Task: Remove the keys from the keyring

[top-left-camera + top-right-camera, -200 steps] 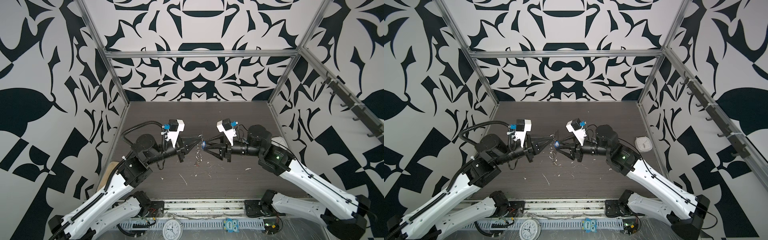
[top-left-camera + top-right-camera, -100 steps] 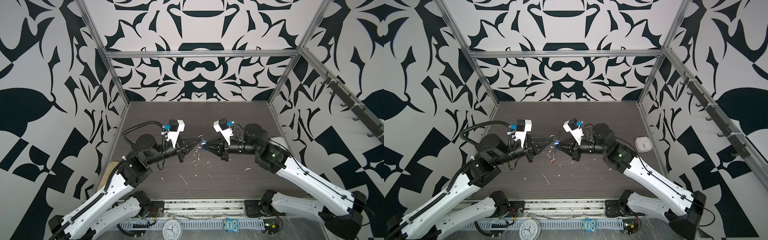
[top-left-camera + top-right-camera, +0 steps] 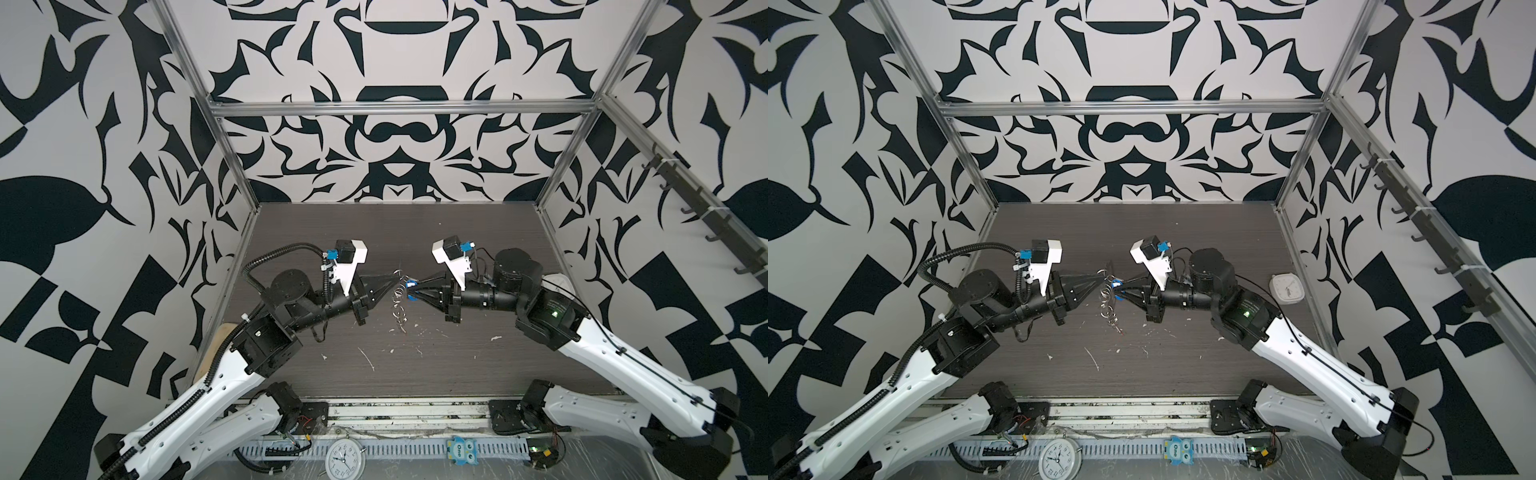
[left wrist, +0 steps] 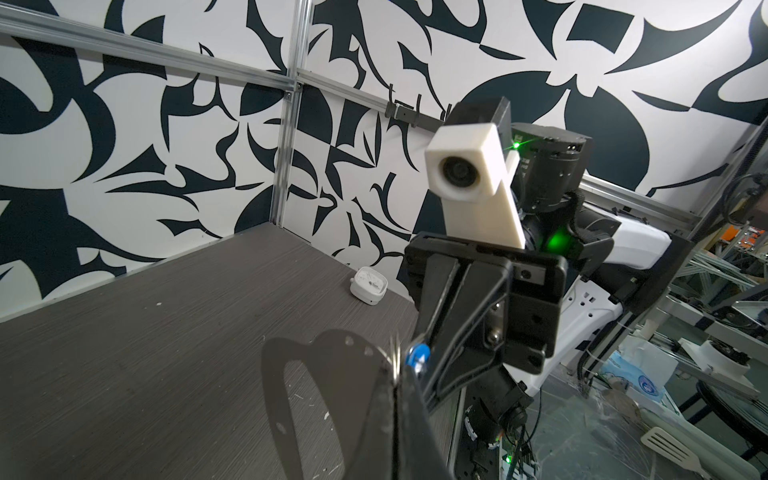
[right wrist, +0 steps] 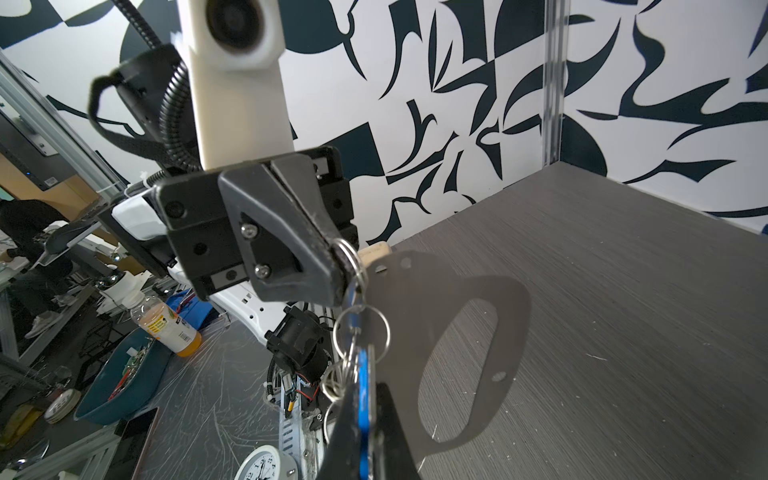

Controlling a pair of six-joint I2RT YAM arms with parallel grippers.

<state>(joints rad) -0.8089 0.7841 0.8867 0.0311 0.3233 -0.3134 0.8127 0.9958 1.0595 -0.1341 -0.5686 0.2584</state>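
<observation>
The keyring (image 3: 398, 307) (image 3: 1106, 305) is a chain of silvery rings hanging above the dark table in both top views. My left gripper (image 3: 395, 279) (image 3: 1100, 274) (image 4: 397, 365) is shut on its top ring (image 5: 347, 253). The lower rings (image 5: 361, 328) dangle freely. Just right of the chain's upper part sits a blue key (image 3: 410, 289) (image 3: 1116, 286) (image 4: 417, 357) (image 5: 363, 374), with my right gripper (image 3: 416, 289) (image 3: 1122, 289) (image 5: 368, 388) shut on its flat tag. The two gripper tips nearly meet.
A white square clock (image 3: 1286, 287) (image 4: 368, 286) lies by the right wall. White scuff marks (image 3: 368, 359) dot the table under the chain. A round clock (image 3: 345, 459) sits on the front rail. A wooden piece (image 3: 216, 345) leans at the left table edge.
My right gripper has gone from open to shut on the blue key. The left gripper has stayed shut on the top ring, hardly moving.
</observation>
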